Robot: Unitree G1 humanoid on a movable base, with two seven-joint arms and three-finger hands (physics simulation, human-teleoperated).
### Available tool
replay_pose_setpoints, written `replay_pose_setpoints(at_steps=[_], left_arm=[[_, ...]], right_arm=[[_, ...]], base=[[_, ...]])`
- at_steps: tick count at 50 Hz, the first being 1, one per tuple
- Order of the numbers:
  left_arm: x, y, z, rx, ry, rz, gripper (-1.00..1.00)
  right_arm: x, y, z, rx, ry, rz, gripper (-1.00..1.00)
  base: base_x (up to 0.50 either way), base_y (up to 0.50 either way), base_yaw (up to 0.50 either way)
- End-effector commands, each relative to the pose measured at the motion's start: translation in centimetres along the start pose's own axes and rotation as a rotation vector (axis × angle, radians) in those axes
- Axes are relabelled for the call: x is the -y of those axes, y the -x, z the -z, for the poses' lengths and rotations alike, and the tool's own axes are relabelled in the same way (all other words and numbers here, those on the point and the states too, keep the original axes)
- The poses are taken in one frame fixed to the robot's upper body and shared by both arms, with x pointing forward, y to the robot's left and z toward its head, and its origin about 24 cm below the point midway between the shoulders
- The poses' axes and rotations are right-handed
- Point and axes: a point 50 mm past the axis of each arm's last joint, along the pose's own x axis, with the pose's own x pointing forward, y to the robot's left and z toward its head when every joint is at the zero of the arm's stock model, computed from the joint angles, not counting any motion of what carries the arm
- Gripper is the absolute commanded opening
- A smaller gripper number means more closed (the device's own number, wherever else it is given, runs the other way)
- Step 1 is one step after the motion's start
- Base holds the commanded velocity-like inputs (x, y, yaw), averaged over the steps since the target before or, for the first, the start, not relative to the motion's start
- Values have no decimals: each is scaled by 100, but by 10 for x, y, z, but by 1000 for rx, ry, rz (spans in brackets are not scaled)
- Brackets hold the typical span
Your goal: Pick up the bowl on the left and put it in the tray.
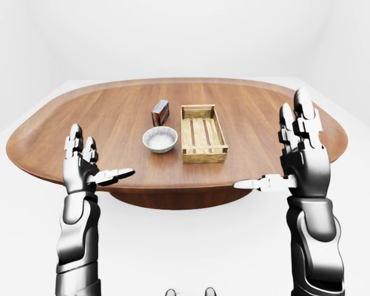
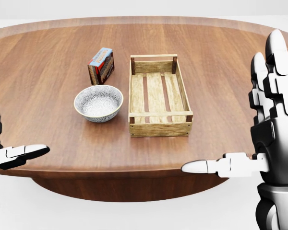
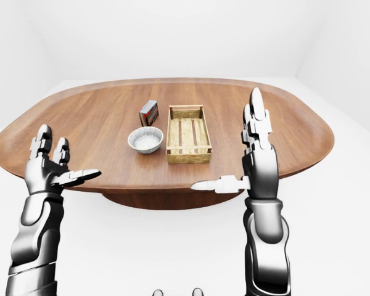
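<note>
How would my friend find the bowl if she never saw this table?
Look at the middle of the big oval wooden table. Beside the slatted wooden tray, on its left in the head view, sits the bowl. It is the only round thing, pale and speckled; the small box above it is rectangular.

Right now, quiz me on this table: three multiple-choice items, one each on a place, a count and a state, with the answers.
1. In the head view, where does the bowl sit relative to the tray?
A. To its left
B. Inside it
C. To its right

2. How many things stand on the table?
A. Two
B. Three
C. Five

3. What state is the tray in?
A. Holding the bowl
B. Tipped over
C. Empty

Answers: 1 A, the bowl stands apart on the tray's left. 2 B, bowl, tray and a small box. 3 C, only bare slats show inside, and each robot hand, left and right, is open near the table's edge.
</note>
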Motion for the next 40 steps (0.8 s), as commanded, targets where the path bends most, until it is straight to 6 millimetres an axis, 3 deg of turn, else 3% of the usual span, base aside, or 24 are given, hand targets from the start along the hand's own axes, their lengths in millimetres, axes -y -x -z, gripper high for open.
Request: replay_pose_setpoints(at_steps=[1, 17, 27, 40], left_arm=[[-8, 0, -5, 16, -8, -21, 100], [-7, 0, -6, 21, -9, -27, 100], [-11, -1, -8, 24, -15, -37, 100], [-10, -1, -10, 36, -16, -36, 100]], right_arm=[[-3, 0, -11, 47, 7, -16, 100], [-8, 2, 0, -5, -2, -34, 100], [-4, 3, -5, 13, -14, -11, 100], [1, 0, -9, 42, -54, 24, 100]], base=[[0, 50, 0], [0, 50, 0], [0, 50, 0], [12, 0, 0]])
